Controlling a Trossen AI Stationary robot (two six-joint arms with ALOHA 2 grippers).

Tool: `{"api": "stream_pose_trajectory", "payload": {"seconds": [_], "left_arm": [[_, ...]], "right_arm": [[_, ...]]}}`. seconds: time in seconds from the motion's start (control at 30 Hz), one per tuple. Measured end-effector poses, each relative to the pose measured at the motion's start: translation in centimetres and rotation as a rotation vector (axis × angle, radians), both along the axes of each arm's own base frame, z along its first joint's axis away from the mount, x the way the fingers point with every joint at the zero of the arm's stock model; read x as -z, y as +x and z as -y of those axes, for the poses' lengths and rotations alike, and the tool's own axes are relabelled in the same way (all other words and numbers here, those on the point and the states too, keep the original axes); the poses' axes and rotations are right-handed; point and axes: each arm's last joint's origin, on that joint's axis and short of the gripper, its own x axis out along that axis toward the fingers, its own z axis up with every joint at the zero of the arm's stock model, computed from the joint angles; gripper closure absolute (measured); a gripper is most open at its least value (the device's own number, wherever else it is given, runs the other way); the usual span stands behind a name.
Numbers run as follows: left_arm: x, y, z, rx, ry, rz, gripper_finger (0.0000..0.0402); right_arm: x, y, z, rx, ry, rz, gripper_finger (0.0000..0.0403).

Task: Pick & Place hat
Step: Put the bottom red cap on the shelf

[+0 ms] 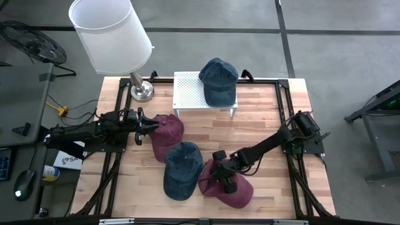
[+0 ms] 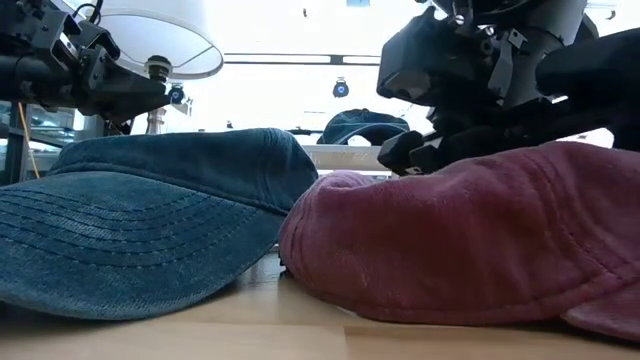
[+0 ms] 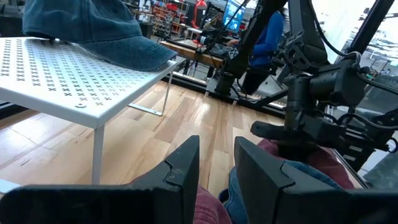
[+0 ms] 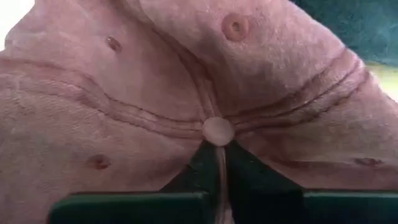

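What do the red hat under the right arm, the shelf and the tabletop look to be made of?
Red hat: soft washed cotton, it seems; faded matte maroon, stitched seams, eyelets, top button, puckering where the right gripper pinches it.
Shelf: likely painted sheet metal; white, thin, punched with small holes, on thin legs.
Tabletop: wood, butcher-block style; pale glued strips with visible grain.

No fully legible text, label, brand or number in any view. A white-and-blue printed item point(image 1: 67, 160) lies beside the table's left edge in the high view; its lettering is only partly legible, starting with "SA". The caps and the white perforated metal shelf point(image 1: 190, 92) carry no readable marks.
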Motion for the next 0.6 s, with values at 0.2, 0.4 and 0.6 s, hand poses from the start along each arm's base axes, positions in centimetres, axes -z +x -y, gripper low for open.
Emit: {"api": "stream_pose_trajectory", "payload": {"seconds": [0.2, 0.4, 0.6], "left_arm": [[0.0, 0.0, 0.0, 0.0, 0.0, 0.0, 0.0301], [0.0, 0.0, 0.0, 0.0, 0.0, 0.0, 0.0301], [0.0, 0.0, 0.0, 0.0, 0.0, 0.0, 0.0301]], "right_arm": [[-1.3, -0.5, 0.1, 0.084, 0.052, -0.019, 0.04], [-3.3, -1.8, 0.6, 0.139, 0.082, -0.071, 0.0402], [-6.7, -2.6, 0.9, 0.193, 0.138, -0.019, 0.0402]]}}
